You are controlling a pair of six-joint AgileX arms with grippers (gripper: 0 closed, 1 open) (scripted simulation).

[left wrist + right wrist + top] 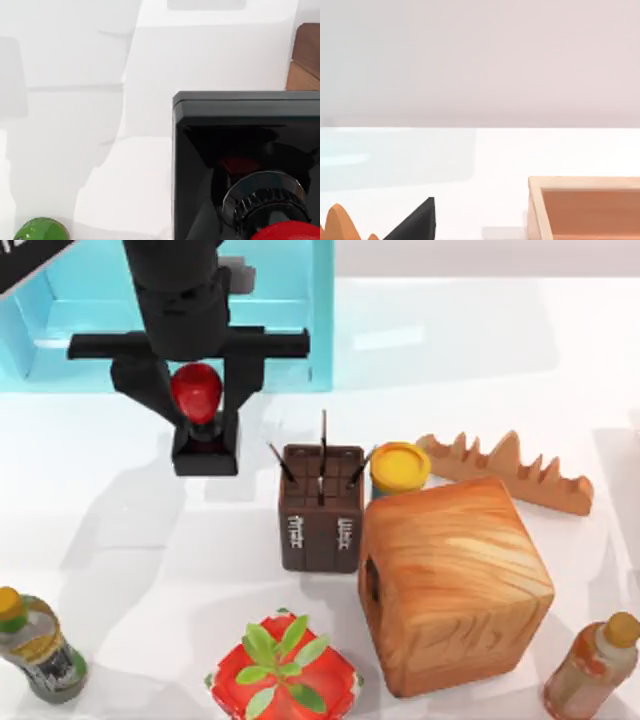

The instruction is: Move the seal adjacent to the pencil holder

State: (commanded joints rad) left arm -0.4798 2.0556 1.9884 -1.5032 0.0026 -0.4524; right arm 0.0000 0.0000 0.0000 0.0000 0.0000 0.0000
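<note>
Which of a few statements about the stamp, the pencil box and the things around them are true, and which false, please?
1. The left gripper straddles the stamp. True.
2. The stamp lies on its side. False: it is upright, red knob above the black base.
3. The stamp touches the pencil box. False: bare table lies between them, with the stamp at the box's left.
4. A yellow-lidded jar sits behind the wooden cube. True.
5. The potted plant stands at the far edge. False: it is at the near edge, in front of the pencil box.
</note>
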